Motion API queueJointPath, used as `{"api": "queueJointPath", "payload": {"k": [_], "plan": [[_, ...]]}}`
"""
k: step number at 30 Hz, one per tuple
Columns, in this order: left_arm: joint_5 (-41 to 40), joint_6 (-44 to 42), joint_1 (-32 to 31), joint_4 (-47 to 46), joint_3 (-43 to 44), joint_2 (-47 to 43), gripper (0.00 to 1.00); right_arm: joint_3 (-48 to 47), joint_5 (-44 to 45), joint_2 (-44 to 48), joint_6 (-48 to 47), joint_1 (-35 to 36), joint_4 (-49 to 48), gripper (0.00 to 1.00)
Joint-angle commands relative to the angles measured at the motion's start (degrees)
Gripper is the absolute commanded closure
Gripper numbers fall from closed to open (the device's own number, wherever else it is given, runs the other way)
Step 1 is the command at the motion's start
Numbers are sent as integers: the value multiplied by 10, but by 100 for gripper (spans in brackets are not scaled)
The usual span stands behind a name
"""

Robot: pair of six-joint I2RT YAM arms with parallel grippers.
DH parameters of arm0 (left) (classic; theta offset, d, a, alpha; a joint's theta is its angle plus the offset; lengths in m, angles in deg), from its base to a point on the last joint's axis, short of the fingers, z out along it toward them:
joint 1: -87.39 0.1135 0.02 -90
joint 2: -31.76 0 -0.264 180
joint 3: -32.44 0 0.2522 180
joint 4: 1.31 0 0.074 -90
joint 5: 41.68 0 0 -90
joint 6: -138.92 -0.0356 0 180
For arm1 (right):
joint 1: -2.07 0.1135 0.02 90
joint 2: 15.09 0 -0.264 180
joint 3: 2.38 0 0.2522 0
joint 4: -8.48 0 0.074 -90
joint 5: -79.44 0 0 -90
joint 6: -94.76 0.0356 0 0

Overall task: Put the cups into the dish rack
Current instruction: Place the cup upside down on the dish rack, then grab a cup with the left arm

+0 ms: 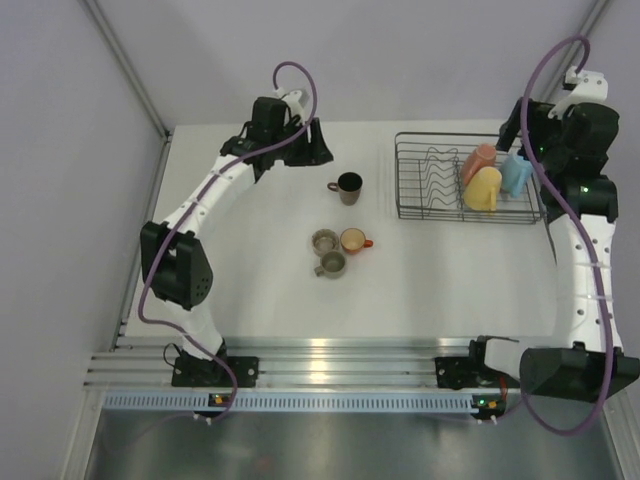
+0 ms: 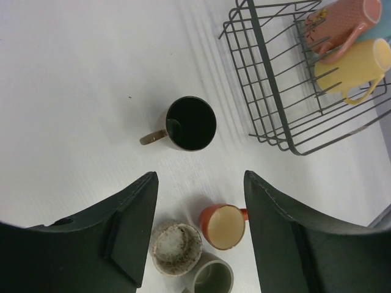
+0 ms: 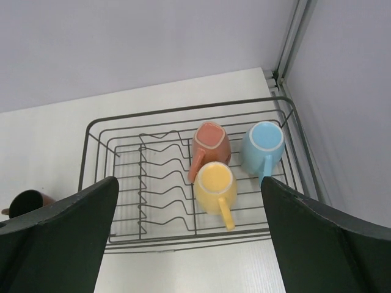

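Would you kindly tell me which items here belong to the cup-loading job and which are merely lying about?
Job: rack, pink cup, yellow cup, blue cup, brown cup, orange cup, two grey cups.
Other: table, cables, rail.

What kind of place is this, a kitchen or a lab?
Probably a robot test bench, not a kitchen: left arm and right arm bolted to a rail, a white table walled by plain panels, a dish rack.

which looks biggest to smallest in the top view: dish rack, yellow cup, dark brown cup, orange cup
1. dish rack
2. yellow cup
3. dark brown cup
4. orange cup, only slightly smaller than the brown one
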Motion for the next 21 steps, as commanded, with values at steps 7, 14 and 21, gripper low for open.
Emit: {"api": "queueJointPath", "payload": {"k": [7, 14, 21], "plan": [[-26, -54, -3, 30, 117, 128, 37, 47, -11, 66, 9, 5, 38, 1], [-21, -65, -9, 33, 177, 197, 37, 71, -8, 81, 13, 5, 47, 1], [-15, -80, -16, 34, 186, 235, 37, 82, -7, 83, 17, 4, 47, 1]]}}
